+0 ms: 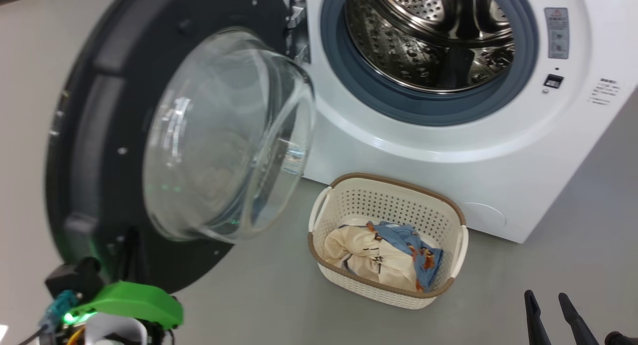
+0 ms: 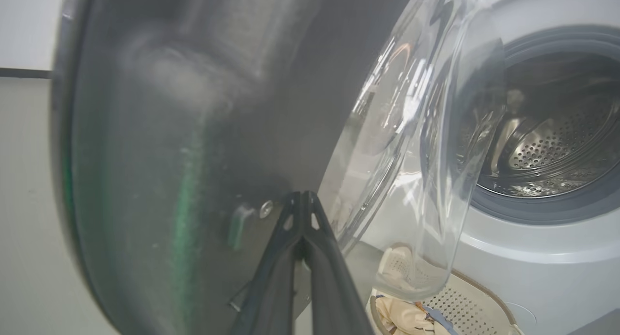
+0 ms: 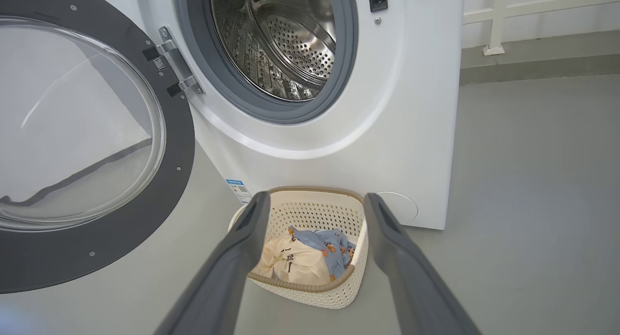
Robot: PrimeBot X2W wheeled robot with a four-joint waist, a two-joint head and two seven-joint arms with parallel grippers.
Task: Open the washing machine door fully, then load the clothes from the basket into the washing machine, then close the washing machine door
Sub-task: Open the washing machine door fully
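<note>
The washing machine [image 1: 448, 150] stands with its steel drum [image 1: 428, 31] exposed. Its door [image 1: 99, 135] is swung out to the left, the glass bowl [image 1: 224, 135] facing me. My left gripper [image 2: 302, 195] is shut, its tips against the door's dark inner face beside the bowl. On the floor in front of the machine sits the basket [image 1: 398, 183], holding a cream garment [image 1: 369, 258] and a blue printed garment [image 1: 408, 245]. My right gripper [image 3: 316, 202] is open with nothing between its fingers, hanging above and short of the basket [image 3: 315, 190]; its fingertips [image 1: 529, 295] show at the lower right.
Grey floor [image 1: 573, 210] runs around the machine, with open room to its right. A white wall and a rail base [image 3: 494, 49] stand behind the machine on the right. My left arm's green cover [image 1: 129, 300] sits under the door's lower edge.
</note>
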